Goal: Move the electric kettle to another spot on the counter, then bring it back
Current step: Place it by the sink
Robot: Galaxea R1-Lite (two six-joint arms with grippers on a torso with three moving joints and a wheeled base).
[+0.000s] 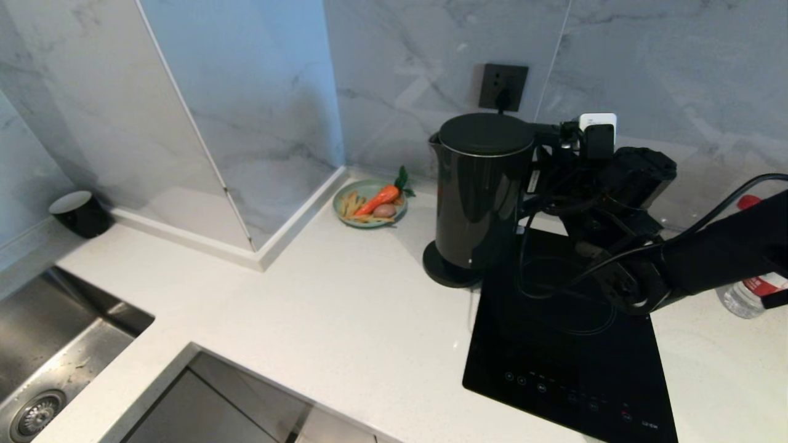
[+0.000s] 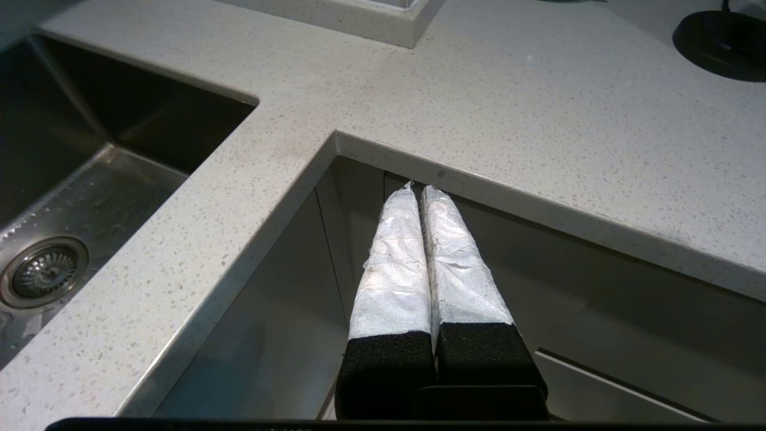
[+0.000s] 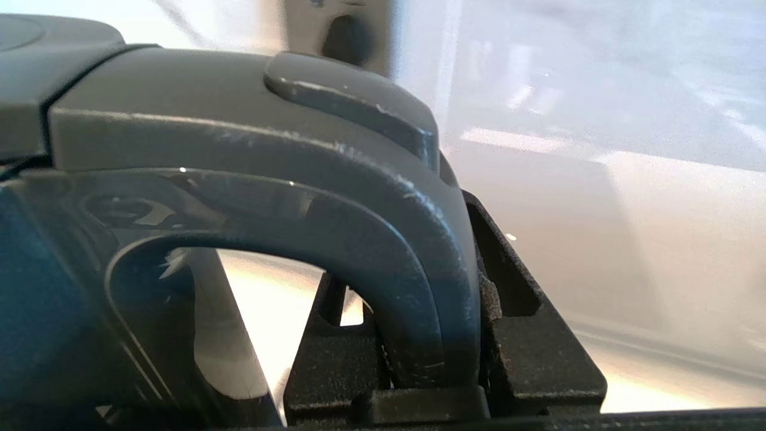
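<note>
black handle [image 3: 383,239] fills the right wrist view, clamped by the right pincer [image 3: 440,359]. kettle [image 1: 477,191] stands upright at the bench [image 1: 345,295] back, left of that pincer; left pincer [image 2: 419,197] closed, idle off the bench front.

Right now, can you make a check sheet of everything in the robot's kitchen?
Surface: white counter with inset black cooktop.
Job's things: black kettle upright over its round base, beside the cooktop.
Clutter: green plate with a carrot and other food by the wall; black cup far left; water bottle far right.
Grippers: right gripper shut on the kettle's handle; left gripper shut, holding nothing, off the counter's front edge.
Cables: black robot cables hang over the cooktop; a plug sits in the wall socket.
Surroundings: marble wall; steel sink at left.
</note>
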